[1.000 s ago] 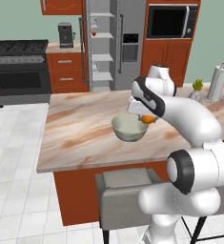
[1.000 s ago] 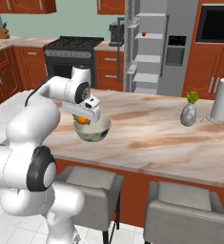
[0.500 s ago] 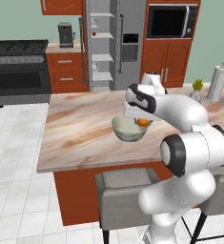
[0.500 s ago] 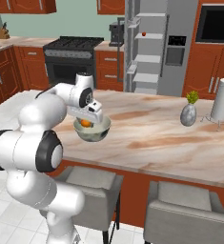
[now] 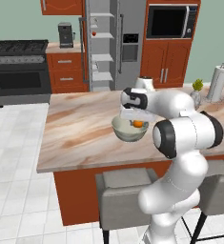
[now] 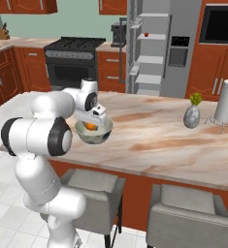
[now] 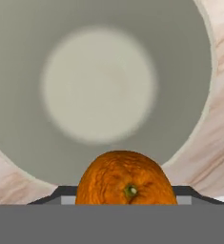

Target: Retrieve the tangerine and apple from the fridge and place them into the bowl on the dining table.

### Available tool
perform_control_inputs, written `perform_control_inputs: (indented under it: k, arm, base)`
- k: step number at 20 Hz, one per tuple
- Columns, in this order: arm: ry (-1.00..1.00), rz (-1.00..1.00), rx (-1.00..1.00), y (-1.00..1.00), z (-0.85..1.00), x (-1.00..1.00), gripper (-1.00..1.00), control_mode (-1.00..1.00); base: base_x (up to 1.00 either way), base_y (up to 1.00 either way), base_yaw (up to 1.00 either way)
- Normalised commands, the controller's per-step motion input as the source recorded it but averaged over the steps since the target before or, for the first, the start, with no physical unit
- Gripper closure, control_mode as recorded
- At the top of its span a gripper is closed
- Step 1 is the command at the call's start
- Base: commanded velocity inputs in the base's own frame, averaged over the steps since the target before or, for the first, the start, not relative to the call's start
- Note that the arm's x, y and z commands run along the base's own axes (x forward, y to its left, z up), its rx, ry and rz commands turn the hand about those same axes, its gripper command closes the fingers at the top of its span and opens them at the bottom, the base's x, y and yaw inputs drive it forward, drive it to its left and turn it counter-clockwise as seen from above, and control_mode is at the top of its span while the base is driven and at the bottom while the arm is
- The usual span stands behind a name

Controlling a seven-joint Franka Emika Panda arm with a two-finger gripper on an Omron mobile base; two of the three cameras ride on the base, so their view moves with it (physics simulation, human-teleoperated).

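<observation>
Orange tangerine [image 7: 125, 178] is clamped in the gripper [image 5: 137, 120] right over the bowl [image 7: 89, 86], not yet dropped; the apple [image 6: 146, 34] is left on a fridge [image 6: 173, 53] shelf.

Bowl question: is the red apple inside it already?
No, the bowl is bare inside, with just the tangerine held above it, and the apple sits on a fridge shelf.

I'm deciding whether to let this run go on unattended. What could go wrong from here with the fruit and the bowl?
The tangerine is held above the bowl near its middle; released here, it should drop in. The gripper sits low over the bowl, so a sideways move could nudge it. The apple is on a fridge shelf, so another trip remains.
</observation>
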Motion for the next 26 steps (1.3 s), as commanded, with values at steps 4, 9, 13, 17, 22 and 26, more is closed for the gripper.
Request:
perform_control_inputs:
  k: [4,9,13,17,22,26]
  arm:
    - [0.05,-0.01,0.0,0.0,-0.27,0.48,1.0,-1.0]
    - [0.05,-0.01,0.0,0.0,-0.26,0.48,1.0,-1.0]
    - [0.05,-0.01,0.0,0.03,-0.28,0.46,1.0,-1.0]
    - [0.05,0.0,-0.01,0.05,-0.31,0.35,1.0,-1.0]
    - [0.01,0.0,-0.02,0.12,-0.27,0.13,-1.0,-1.0]
    - [0.0,0.0,-0.01,0.05,0.0,-0.06,-1.0,-1.0]
  base:
    - [0.0,0.0,0.0]
    - [0.0,0.0,0.0]
    - [0.0,0.0,0.0]
    - [0.0,0.0,0.0]
    - [0.0,0.0,0.0]
    - [0.0,0.0,0.0]
